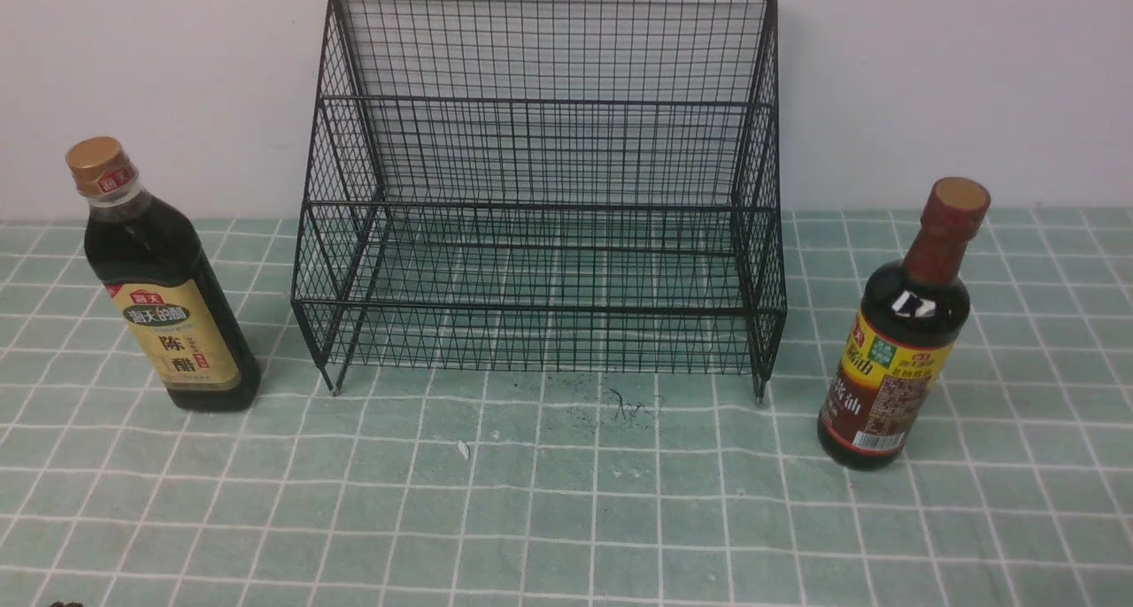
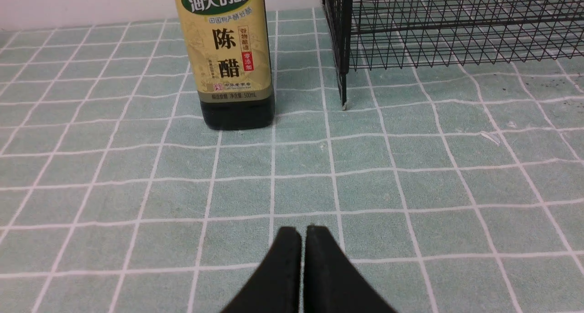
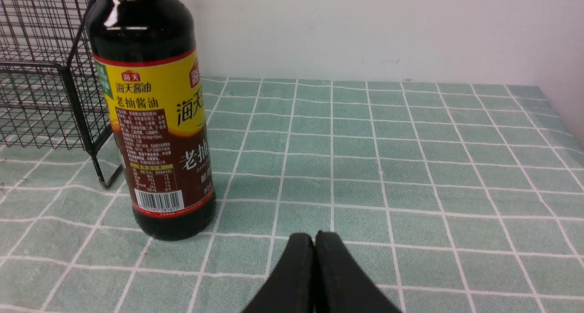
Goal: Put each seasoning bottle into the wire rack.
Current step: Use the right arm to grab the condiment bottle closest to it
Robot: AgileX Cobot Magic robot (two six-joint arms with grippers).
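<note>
The squarish dark bottle with gold cap and tan-yellow label (image 1: 173, 306) stands upright left of the black wire rack (image 1: 542, 191); it also shows in the left wrist view (image 2: 230, 53). The round dark bottle with reddish-brown neck and yellow-red label (image 1: 898, 350) stands upright right of the rack; it also shows in the right wrist view (image 3: 155, 117). The rack holds nothing. My left gripper (image 2: 303, 231) is shut and empty, well short of the squarish bottle. My right gripper (image 3: 315, 236) is shut and empty, well short of the round bottle. Neither gripper shows in the front view.
A green checked cloth (image 1: 566, 518) covers the table. A white wall (image 1: 929, 76) stands right behind the rack. Dark specks (image 1: 620, 403) and a small white scrap (image 1: 462, 449) lie in front of the rack. The rack's corner legs (image 2: 343, 104) (image 3: 102, 180) stand close beside the bottles.
</note>
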